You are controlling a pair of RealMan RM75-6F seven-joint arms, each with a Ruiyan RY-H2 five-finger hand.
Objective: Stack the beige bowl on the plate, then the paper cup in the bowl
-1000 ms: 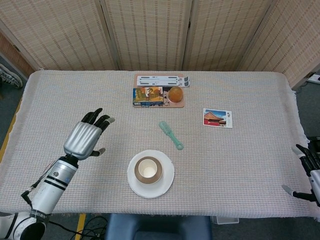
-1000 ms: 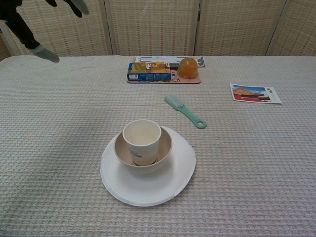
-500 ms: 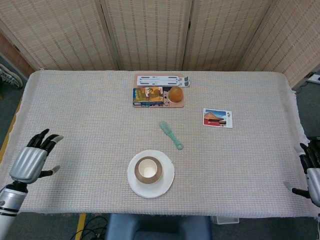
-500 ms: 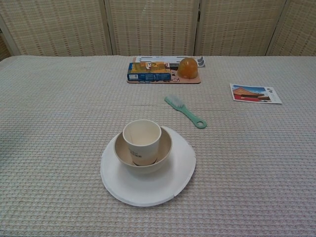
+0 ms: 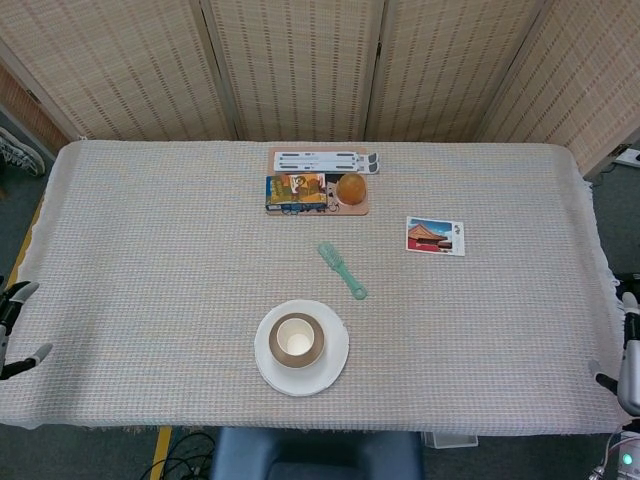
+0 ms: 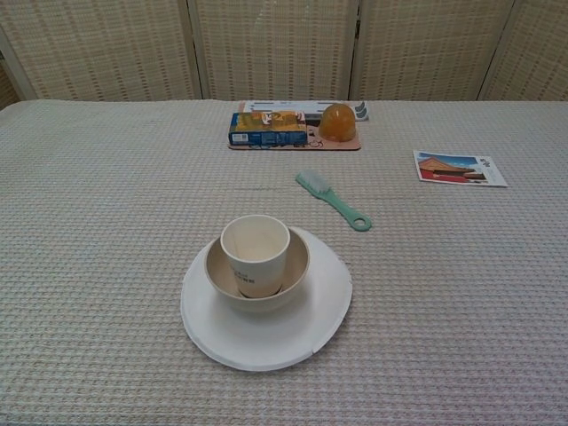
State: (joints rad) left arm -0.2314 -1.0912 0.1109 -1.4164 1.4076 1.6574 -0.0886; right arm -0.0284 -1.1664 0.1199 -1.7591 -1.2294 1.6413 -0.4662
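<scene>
The white plate point(image 5: 338, 366) point(image 6: 266, 344) lies near the table's front edge, in the middle. On it sits the beige bowl point(image 5: 273, 345) point(image 6: 298, 264), and the paper cup point(image 5: 295, 342) point(image 6: 255, 257) stands upright inside the bowl. My left hand point(image 5: 12, 328) shows only in the head view, at the far left edge beside the table, fingers apart and holding nothing. At the far right edge of that view my right hand point(image 5: 628, 355) is partly cut off, also spread and holding nothing. Both hands are far from the stack.
A green brush point(image 5: 342, 270) point(image 6: 333, 201) lies just behind the plate. A postcard point(image 5: 435, 236) point(image 6: 460, 168) is to the right. At the back a tray point(image 5: 318, 190) point(image 6: 293, 124) carries a blue box and an orange object. Woven screens stand behind the table.
My left hand has drawn back from over the table to the far left edge, leaving the chest view. My right hand has slid slightly lower at the right edge. The stack is unmoved.
</scene>
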